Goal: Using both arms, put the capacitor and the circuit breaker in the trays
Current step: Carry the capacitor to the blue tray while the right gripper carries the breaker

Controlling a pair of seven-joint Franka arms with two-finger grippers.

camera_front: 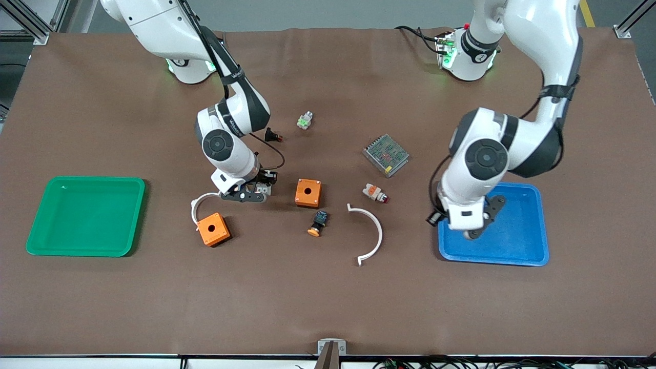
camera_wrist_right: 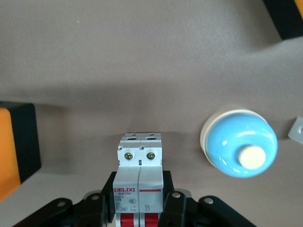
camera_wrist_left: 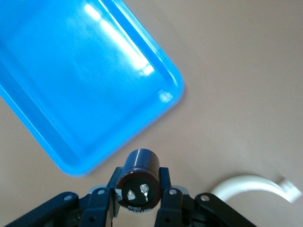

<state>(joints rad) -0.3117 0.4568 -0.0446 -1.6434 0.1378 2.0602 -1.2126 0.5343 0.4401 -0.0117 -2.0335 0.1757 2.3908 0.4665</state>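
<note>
Circuit breaker, the larger part: clamped between the fingers of the right pincer, left of frame centre in the front view, low over the tabletop between the two orange boxes; green tray lies at left edge, so lift clear of the boxes before carrying over. Capacitor, far smaller: held tight in the left pincer, at the blue tray's edge, right of frame. Judgement: move it inward over the tray floor, lower, then release.
</note>
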